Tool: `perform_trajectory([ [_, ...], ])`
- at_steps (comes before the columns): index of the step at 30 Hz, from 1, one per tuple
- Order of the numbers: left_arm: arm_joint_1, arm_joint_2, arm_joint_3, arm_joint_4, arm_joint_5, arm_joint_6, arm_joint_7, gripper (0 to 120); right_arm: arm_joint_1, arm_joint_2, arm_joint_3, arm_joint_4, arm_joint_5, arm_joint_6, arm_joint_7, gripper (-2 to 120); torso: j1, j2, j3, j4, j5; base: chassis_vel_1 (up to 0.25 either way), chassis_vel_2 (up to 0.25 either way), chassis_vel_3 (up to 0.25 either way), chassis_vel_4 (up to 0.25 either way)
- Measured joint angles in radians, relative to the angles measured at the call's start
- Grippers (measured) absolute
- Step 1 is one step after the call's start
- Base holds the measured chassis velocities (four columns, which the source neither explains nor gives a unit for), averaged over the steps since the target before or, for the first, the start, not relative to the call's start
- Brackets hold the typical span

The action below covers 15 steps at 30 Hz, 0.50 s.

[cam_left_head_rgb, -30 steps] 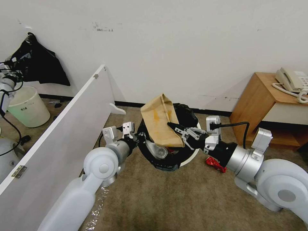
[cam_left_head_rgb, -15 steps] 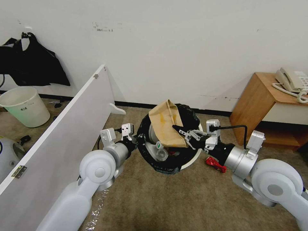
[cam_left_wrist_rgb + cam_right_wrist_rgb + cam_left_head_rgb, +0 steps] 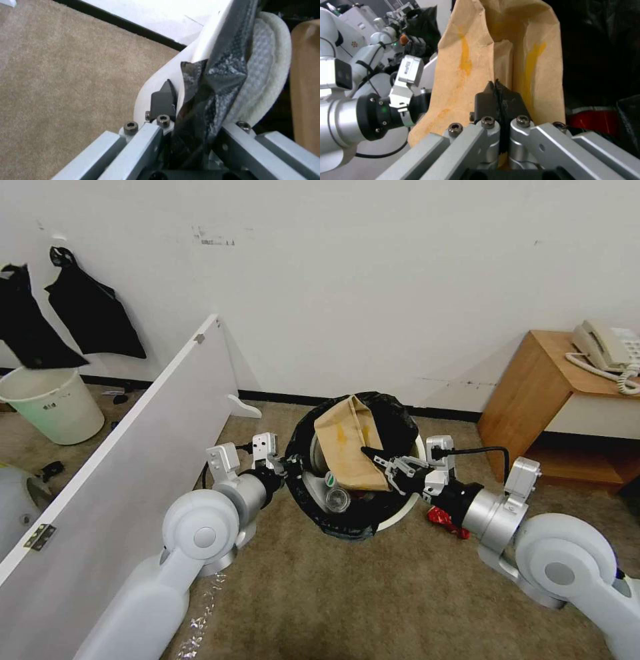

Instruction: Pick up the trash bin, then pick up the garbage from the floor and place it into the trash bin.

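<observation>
The trash bin (image 3: 393,425), white with a black bag over its rim, is held up off the carpet. My left gripper (image 3: 285,464) is shut on its left rim; in the left wrist view the rim and liner (image 3: 196,75) sit clamped between the jaws. My right gripper (image 3: 375,457) is shut on the tan paper bag (image 3: 347,443), which stands tilted in the bin's mouth, also seen close up as paper bag (image 3: 476,50). Inside lie a white slipper (image 3: 266,75) and a clear bottle (image 3: 335,496). A crushed red wrapper (image 3: 443,520) lies on the floor under my right wrist.
A white partition board (image 3: 133,447) runs along my left. A pale green-tinted bin (image 3: 53,403) stands beyond it, with black bags (image 3: 93,317) hanging on the wall. A wooden cabinet (image 3: 533,393) with a telephone (image 3: 603,347) is at the right. Open carpet lies in front.
My right gripper has carried the tan paper bag down and farther into the bin's mouth. The left gripper has kept its hold on the rim.
</observation>
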Motion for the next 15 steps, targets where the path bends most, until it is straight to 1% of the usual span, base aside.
perform_trajectory([
  [12,0.001,-0.006,0.000,-0.003,-0.003,-0.002,-0.003,1,0.006,0.005,-0.008,-0.009,-0.010,-0.002,0.004,0,0.000,0.000,0.000,0.0000,0.0000,0.000,0.000,0.000,0.000],
  [13,0.001,-0.006,0.000,-0.003,-0.002,-0.002,-0.003,1,0.007,0.005,-0.008,-0.008,-0.009,-0.001,0.004,1,0.000,0.000,0.000,0.0000,0.0000,0.000,0.000,0.000,0.000],
  [14,0.001,-0.007,0.000,-0.003,-0.001,-0.002,-0.003,1,0.009,0.004,-0.008,-0.005,-0.008,-0.001,0.004,5,0.000,0.000,0.000,0.0000,0.0000,0.000,0.000,0.000,0.000],
  [15,0.001,-0.007,0.000,-0.003,-0.001,-0.002,-0.003,1,0.009,0.004,-0.008,-0.005,-0.008,-0.001,0.004,5,0.000,0.000,0.000,0.0000,0.0000,0.000,0.000,0.000,0.000],
])
